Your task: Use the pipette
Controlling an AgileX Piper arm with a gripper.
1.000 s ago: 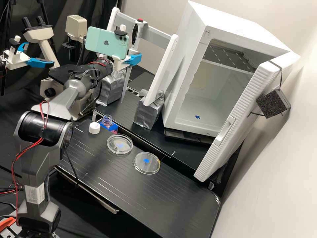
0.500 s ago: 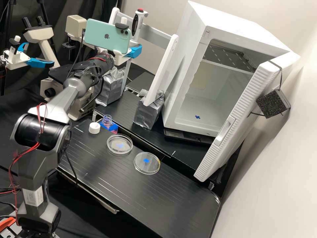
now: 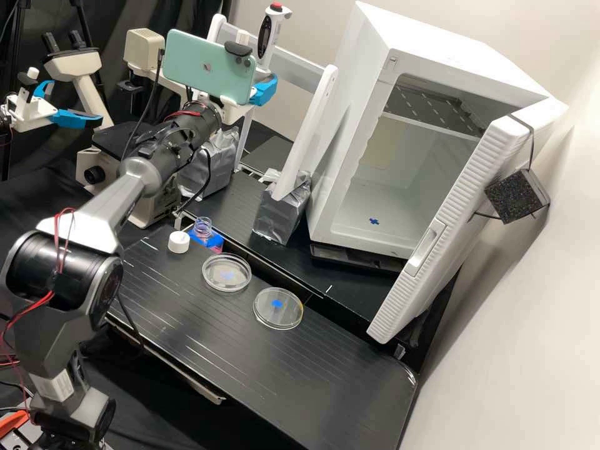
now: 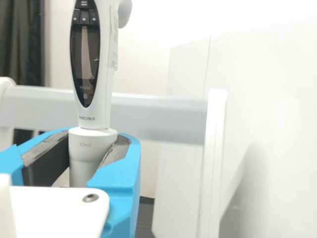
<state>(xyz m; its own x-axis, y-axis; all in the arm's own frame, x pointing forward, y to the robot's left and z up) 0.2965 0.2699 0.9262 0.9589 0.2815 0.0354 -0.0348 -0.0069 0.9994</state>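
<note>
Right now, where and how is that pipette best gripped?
Probably by its round barrel just below the handle, coming from the side: the pipette stands upright, and a grip there leaves its red button and screen free. The gripper holds it there.

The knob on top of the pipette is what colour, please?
The knob is red; it shows best in the high view.
</note>
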